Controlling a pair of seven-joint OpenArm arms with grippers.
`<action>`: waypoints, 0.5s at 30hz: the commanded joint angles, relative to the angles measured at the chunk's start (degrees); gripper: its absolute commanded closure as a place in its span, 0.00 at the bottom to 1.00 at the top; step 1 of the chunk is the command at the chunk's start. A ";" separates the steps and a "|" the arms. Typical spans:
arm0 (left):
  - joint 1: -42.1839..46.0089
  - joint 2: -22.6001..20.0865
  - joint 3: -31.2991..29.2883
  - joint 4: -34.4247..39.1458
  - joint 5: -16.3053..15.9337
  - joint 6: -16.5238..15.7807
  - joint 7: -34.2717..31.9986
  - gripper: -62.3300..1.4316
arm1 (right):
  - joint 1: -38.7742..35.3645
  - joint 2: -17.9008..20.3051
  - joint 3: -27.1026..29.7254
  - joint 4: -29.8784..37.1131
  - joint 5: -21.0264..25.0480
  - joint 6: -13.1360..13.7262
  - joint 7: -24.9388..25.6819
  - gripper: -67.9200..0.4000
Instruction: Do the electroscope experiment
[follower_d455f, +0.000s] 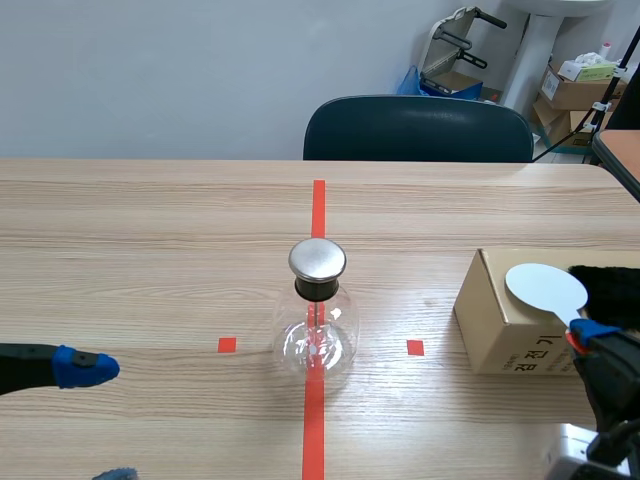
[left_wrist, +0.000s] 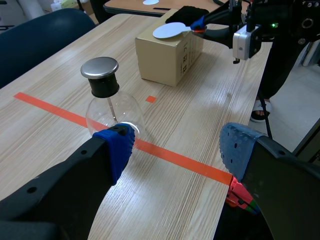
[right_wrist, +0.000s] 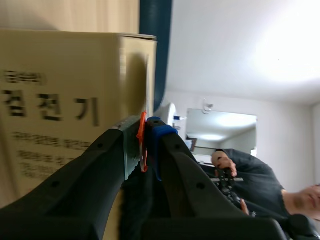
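The electroscope (follower_d455f: 315, 335) is a clear glass flask with a round metal cap (follower_d455f: 317, 260), standing on the orange tape line at the table's middle. In the left wrist view the flask (left_wrist: 112, 110) stands just ahead of my left gripper (left_wrist: 177, 145), which is open and holds nothing. That left gripper (follower_d455f: 100, 420) is raised above the table's near left. A white disc paddle (follower_d455f: 545, 288) lies over the top of a cardboard box (follower_d455f: 500, 330). My right gripper (follower_d455f: 585, 335) is shut on its orange-red handle (right_wrist: 142, 145).
A black furry cloth (follower_d455f: 605, 285) lies on the box to the right of the disc. A dark blue chair (follower_d455f: 418, 128) stands at the table's far edge. A person (right_wrist: 250, 180) shows past the box in the right wrist view. Bare wood surrounds the flask.
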 joint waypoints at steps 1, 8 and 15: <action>-0.52 0.42 0.13 1.36 -0.39 -0.09 -0.74 0.37 | 0.20 0.74 0.33 3.54 0.39 -0.98 -1.75 0.98; -4.37 3.32 0.15 1.29 -0.35 0.33 3.96 0.64 | 0.26 0.74 -6.03 13.03 -1.29 -0.96 -14.32 0.98; -10.82 11.67 0.15 1.20 2.08 0.33 10.51 0.82 | 2.56 -1.46 -15.13 14.93 -9.35 -3.15 -30.01 0.98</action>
